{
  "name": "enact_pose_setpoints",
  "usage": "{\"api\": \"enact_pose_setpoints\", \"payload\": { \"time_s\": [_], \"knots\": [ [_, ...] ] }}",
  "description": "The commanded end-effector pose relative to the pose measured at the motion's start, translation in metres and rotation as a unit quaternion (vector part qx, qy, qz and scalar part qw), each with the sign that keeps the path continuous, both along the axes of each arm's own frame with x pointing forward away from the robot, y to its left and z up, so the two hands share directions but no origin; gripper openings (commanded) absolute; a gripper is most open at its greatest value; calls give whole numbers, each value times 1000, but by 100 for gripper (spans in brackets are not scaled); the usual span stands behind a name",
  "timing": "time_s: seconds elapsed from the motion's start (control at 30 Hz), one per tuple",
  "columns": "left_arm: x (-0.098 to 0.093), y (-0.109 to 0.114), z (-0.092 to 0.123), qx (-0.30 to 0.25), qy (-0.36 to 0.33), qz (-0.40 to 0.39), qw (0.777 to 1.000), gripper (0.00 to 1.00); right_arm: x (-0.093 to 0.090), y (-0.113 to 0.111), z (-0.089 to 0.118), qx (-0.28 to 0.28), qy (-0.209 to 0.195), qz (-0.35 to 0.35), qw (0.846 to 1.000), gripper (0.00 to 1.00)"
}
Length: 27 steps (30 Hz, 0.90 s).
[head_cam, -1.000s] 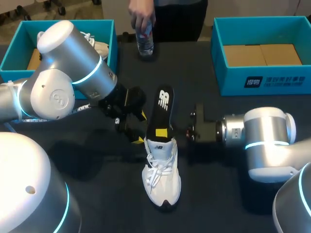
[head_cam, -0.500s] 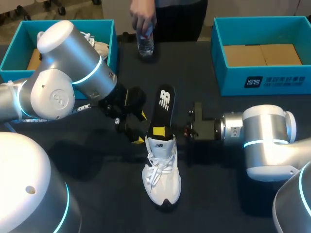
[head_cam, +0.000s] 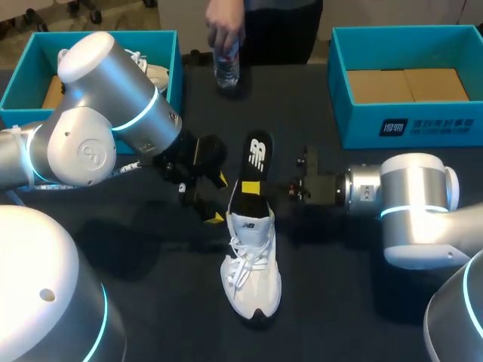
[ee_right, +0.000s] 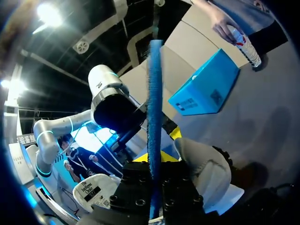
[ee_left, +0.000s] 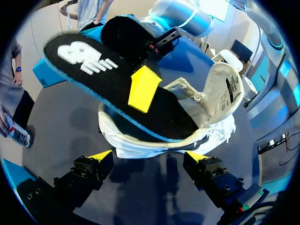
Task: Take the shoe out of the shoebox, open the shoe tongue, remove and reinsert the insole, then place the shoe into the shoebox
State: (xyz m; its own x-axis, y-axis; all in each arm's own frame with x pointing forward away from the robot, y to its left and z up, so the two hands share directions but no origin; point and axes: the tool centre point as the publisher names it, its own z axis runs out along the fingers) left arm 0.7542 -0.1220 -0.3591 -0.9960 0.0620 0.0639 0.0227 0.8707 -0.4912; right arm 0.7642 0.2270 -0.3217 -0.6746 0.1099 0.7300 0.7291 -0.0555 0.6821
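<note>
While right claw (head_cam: 251, 188) clamps the insole (head_cam: 257, 152), its near end hides inside the shoe (head_cam: 253, 264); left claw (ee_left: 151, 157) fingers apart.

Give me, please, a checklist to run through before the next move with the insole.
1. Right claw has the insole: ok, its fingers pinch it from both faces.
2. Insole's front end is inside the shoe: ok; how deep, cannot tell.
3. Tongue is out of the opening: ok, it stands folded away from the insole.
4. Left claw steadies the shoe: not ok, it is open beside the shoe, gripping nothing.
5. Person's hand is out of the way: ok, it holds a bottle at the table's far edge, apart from the shoe.
</note>
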Motion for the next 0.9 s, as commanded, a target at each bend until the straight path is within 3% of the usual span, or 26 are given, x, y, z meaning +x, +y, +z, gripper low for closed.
{"api": "enact_pose_setpoints", "payload": {
  "time_s": [0.03,0.27,0.5,0.67,0.73,0.8,0.9],
  "knots": [
    [0,0,-1,0,0,0,1000,100,0,5,-9,-3,14,1,1000,0],
    [0,0,-1,0,0,0,1000,100,-21,10,-28,-26,74,-15,997,0],
    [0,0,-1,0,0,0,1000,100,-38,10,-39,-26,90,-26,995,0],
    [0,0,-1,0,0,0,1000,100,-41,11,-34,-24,84,-29,996,0],
    [0,0,-1,0,0,0,1000,100,-38,12,-29,-27,78,-28,996,22],
    [0,0,-1,0,0,0,1000,100,-35,12,-24,-30,69,-26,997,34],
    [0,0,-1,0,0,0,1000,100,-28,12,-15,-35,57,-21,998,41]
  ]
}}
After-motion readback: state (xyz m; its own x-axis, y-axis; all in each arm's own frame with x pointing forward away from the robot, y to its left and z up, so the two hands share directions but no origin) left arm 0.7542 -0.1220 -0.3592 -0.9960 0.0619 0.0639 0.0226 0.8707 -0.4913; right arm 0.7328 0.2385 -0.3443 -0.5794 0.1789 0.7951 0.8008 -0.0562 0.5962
